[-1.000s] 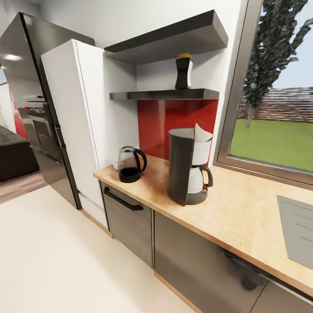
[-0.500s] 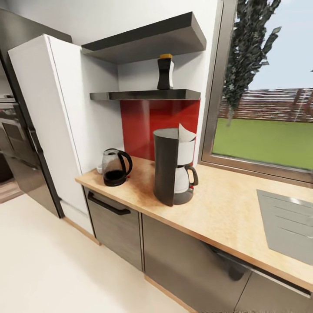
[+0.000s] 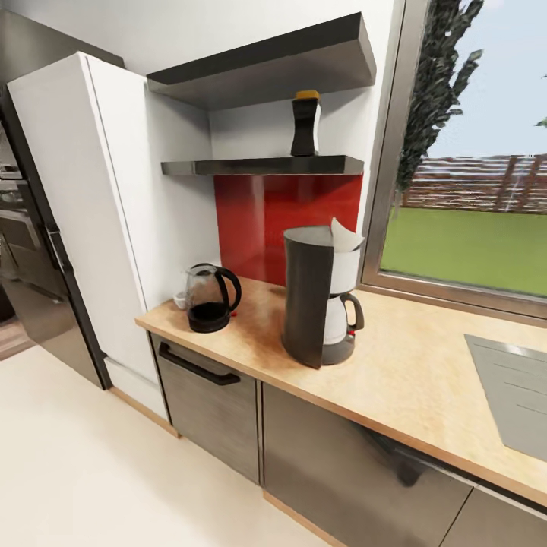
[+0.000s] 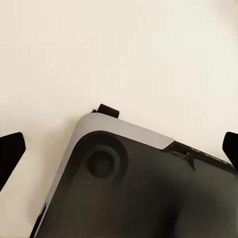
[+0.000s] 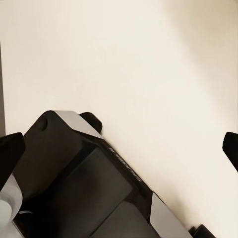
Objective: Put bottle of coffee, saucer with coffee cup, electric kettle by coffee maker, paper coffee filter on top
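The bottle of coffee stood upright on the kitchen shelf, high above the coffee maker, which carried a paper filter; the electric kettle sat near on the countertop. Both grippers hung wide apart over the floor, empty. Reaching that high risked toppling the bottle onto the maker.

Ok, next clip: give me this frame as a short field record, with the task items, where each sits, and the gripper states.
coffee maker: upright on the countertop, near the window
paper filter: white, sticking up from the coffee maker's top
electric kettle: on the countertop, beside the white cabinet, apart from the coffee maker
coffee bottle: upright on the lower shelf
cup or saucer: something small and white behind the kettle, too hidden to tell
left gripper: fingers apart, empty, above the floor
right gripper: fingers apart, empty
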You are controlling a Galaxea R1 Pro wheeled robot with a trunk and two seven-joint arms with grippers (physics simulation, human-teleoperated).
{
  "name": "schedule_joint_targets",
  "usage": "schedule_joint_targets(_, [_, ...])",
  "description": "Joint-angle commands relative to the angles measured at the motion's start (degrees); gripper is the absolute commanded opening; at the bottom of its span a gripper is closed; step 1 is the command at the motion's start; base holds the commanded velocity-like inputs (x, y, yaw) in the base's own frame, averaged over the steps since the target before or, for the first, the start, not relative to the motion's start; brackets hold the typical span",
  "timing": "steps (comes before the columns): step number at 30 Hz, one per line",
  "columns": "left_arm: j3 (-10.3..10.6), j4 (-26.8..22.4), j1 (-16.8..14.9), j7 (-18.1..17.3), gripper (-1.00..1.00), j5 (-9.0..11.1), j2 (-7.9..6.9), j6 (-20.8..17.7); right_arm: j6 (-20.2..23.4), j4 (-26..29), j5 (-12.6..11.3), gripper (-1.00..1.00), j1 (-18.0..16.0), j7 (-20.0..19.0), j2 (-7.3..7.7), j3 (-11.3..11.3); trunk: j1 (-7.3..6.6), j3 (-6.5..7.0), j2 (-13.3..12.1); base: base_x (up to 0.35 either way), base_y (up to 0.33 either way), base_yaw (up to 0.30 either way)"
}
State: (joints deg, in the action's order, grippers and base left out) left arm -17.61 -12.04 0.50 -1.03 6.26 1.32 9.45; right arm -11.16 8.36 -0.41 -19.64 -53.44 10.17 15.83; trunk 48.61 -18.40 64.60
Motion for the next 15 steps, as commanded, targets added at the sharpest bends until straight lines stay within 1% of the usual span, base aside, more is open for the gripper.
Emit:
schedule_joint_targets(1, [0.1,-0.1,0.0,-0.1,1.00,0.6,0.01,0.0,-0.4,0.0,0.0,1.00,0.0,0.0,0.03,0.3,0.02,-0.05,0.0,0.147,0.301,-0.002])
schedule_joint_targets(6, [0.1,-0.1,0.0,-0.1,1.00,0.6,0.00,0.0,-0.4,0.0,0.0,1.00,0.0,0.0,0.03,0.3,0.02,-0.05,0.0,0.149,0.304,-0.021])
schedule_joint_targets(9, [0.1,-0.1,0.0,-0.1,1.00,0.6,0.00,0.0,-0.4,0.0,0.0,1.00,-0.1,0.0,0.03,0.3,0.02,-0.05,0.0,0.142,0.276,-0.135])
schedule_joint_targets(11, [0.0,-0.1,0.0,-0.1,1.00,0.6,0.00,0.0,-0.4,0.0,0.0,1.00,-0.1,0.0,0.03,0.3,0.02,-0.05,0.0,0.065,0.129,-0.215])
schedule_joint_targets(15, [0.0,-0.1,0.0,-0.1,1.00,0.6,0.00,0.1,-0.4,-0.1,0.0,1.00,0.0,0.0,0.03,0.3,0.02,-0.05,0.0,0.026,0.051,-0.236])
